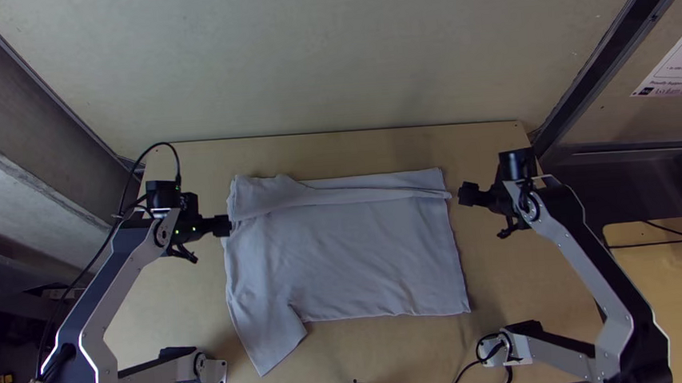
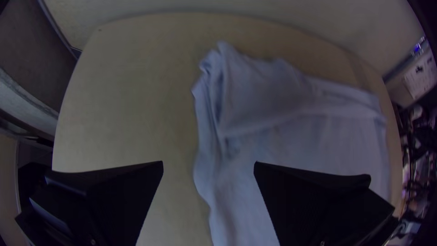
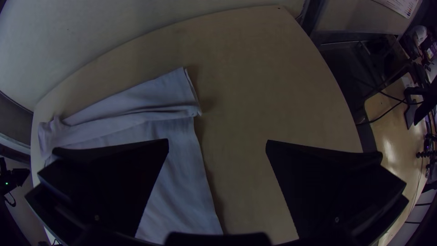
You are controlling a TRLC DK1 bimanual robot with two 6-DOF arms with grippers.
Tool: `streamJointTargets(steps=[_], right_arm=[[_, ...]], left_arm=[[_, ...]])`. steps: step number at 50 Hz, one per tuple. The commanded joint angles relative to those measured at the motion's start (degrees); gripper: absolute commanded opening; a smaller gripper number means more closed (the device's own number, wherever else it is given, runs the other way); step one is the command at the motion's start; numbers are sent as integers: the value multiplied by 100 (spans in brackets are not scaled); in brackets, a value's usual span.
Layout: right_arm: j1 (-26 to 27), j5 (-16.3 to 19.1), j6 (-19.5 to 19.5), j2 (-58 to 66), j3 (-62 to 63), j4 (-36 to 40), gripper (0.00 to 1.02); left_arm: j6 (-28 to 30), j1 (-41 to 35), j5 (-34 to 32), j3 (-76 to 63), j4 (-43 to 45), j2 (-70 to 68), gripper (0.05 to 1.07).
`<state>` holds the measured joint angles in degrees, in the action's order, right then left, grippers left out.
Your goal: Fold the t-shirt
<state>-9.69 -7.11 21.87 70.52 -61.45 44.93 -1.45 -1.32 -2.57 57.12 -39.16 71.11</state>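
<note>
T-shirt, one, pale grey, laid on the light wooden table between the two grippers, its long axis running crosswise from one to the other. Left gripper: fingers spread wide, no cloth pinched; it sits at the shirt's side edge, close by the folded band; contact with the cloth cannot be told. Right gripper: likewise wide and without a hold, a little apart from the opposite side edge; the left is therefore the nearer. Folded band: turned over along the shirt's far side, just beyond both grippers, rumpled at the left gripper's end, flatter toward the right's. Sleeve: one, jutting out on the near side of the left gripper, toward the arms' bases. Condition, as judged: part-folded; the sleeve probably wants tucking in, a job falling to the left arm.
</note>
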Motion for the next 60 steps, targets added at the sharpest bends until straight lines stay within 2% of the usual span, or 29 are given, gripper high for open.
streamJointTargets(steps=[1,7,11,19,31,36,45,60], right_arm=[[-15,-53,81,-399,195,315,99],[-94,-36,81,-680,283,614,99],[-112,-36,90,-803,362,728,99],[-173,-27,90,-961,459,957,99],[-226,17,90,-970,590,1167,99],[-270,35,107,-935,634,1176,99],[-384,52,116,-865,652,1176,99],[-419,52,98,-654,678,1167,99]], left_arm=[[137,-254,-60,27,-523,-414,102],[84,-782,-60,-210,-1200,-897,102],[-153,-1072,-24,-386,-1736,-1091,102],[-531,-1538,55,-746,-2078,-1671,102],[-1586,-2522,2,-1098,-3441,-1996,102],[-1973,-2777,-77,-1265,-3731,-1996,102],[-2597,-2830,-684,-1608,-3810,-1908,102],[-2861,-3278,-561,-2232,-3045,-1328,102]])
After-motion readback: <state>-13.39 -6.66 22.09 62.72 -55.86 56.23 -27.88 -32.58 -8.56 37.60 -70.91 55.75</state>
